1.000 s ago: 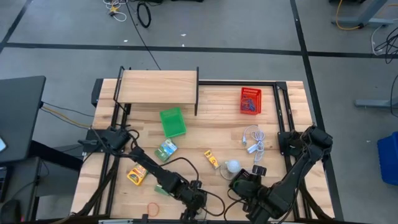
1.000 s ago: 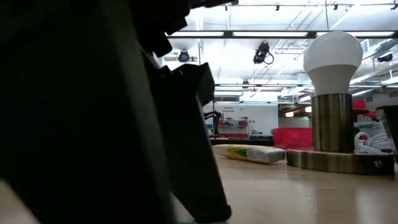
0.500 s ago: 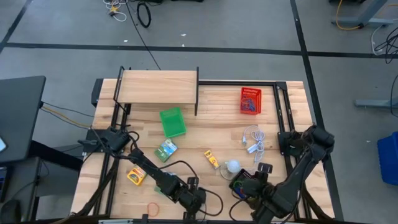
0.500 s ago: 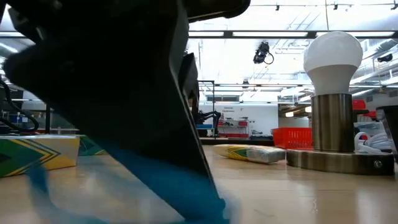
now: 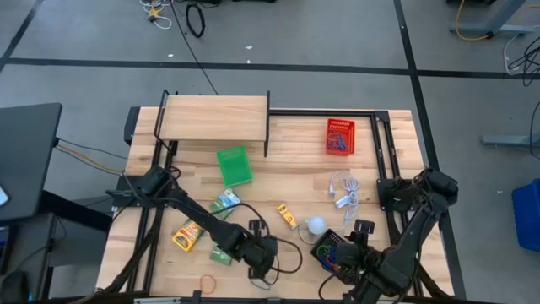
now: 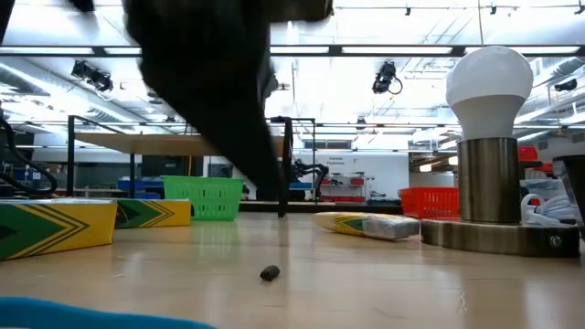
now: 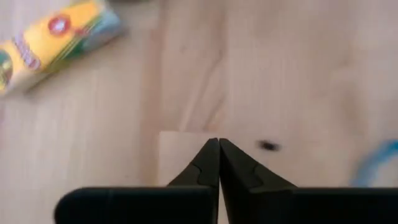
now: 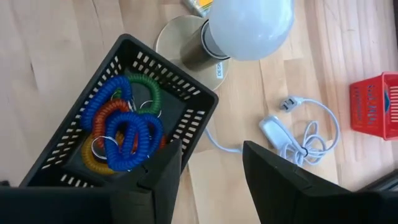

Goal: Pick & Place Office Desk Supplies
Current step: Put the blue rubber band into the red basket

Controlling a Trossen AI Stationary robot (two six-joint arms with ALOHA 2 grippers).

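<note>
My left gripper (image 5: 261,257) is shut above bare tabletop near the front middle; in the left wrist view its fingertips (image 7: 219,148) meet with nothing between them. A blue loop (image 7: 380,163) lies on the wood beside it and shows as a blue smear (image 6: 91,315) in the low view. My right gripper (image 8: 208,149) hangs open above the near corner of a black mesh basket (image 8: 186,93) that holds blue, green, orange and yellow loops (image 8: 124,134). Yellow and green packets (image 5: 186,238) (image 5: 224,203) (image 5: 221,255) lie flat at the left front, and an orange loop (image 5: 207,283) lies at the front edge.
A white ball lamp (image 5: 315,225) on a brass base stands beside the black basket, its white cord (image 5: 346,190) coiled behind. A green basket (image 5: 234,165) and a red basket (image 5: 340,136) sit farther back. A wooden shelf (image 5: 215,118) spans the far left. A small dark speck (image 6: 269,272) lies mid-table.
My left gripper has come up off the table and drawn a little toward the far edge, tipping as it rose. The blue loop that was under its fingers half a second ago has stayed down on the wood. My right gripper has drawn back slightly, uncovering the black basket.
</note>
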